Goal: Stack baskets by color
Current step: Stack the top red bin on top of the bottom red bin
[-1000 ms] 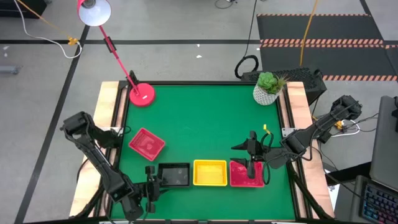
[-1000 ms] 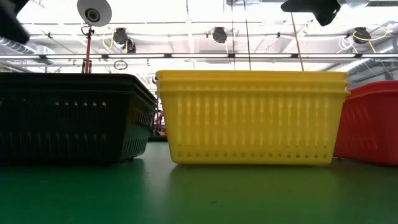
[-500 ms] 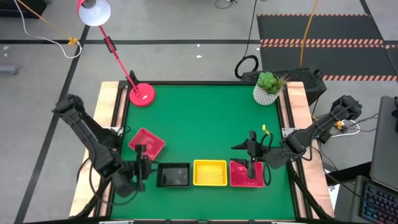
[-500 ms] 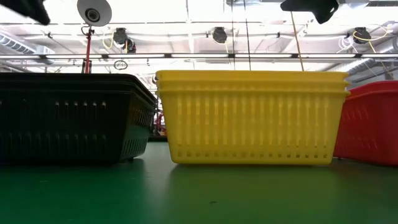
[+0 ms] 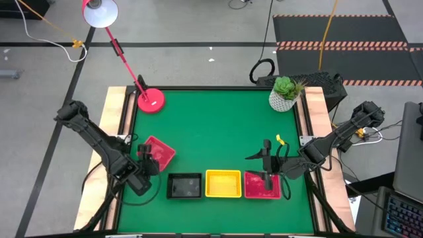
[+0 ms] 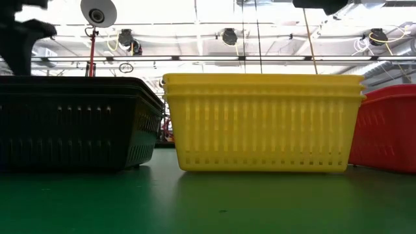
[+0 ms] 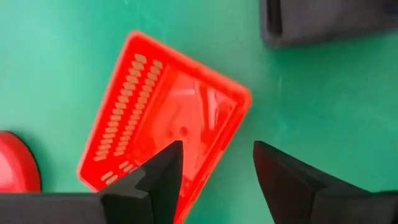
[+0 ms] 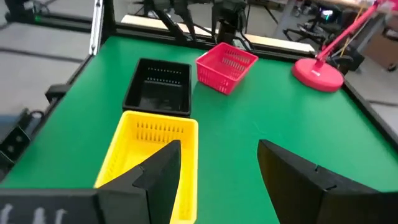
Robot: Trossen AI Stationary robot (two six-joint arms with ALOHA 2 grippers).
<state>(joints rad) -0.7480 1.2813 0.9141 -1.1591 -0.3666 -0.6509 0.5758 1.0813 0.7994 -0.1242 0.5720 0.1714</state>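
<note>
A red basket (image 7: 168,115) lies on the green desk (image 7: 317,118), turned at an angle to the picture's edges, its open side facing the camera and its slotted wall showing along one long side. The left gripper (image 7: 217,180) hangs above it with its two dark fingers (image 7: 158,180) spread apart; one finger overlaps the basket's near edge in the picture, the other shows over bare desk. A black basket (image 7: 329,18) lies near the red one's far corner, apart from it. A rounded red shape (image 7: 15,165) shows at the edge, beside the basket.

glossy slotted plastic baskets (image 6: 262,122) on a matt green table (image 5: 211,125).
</note>
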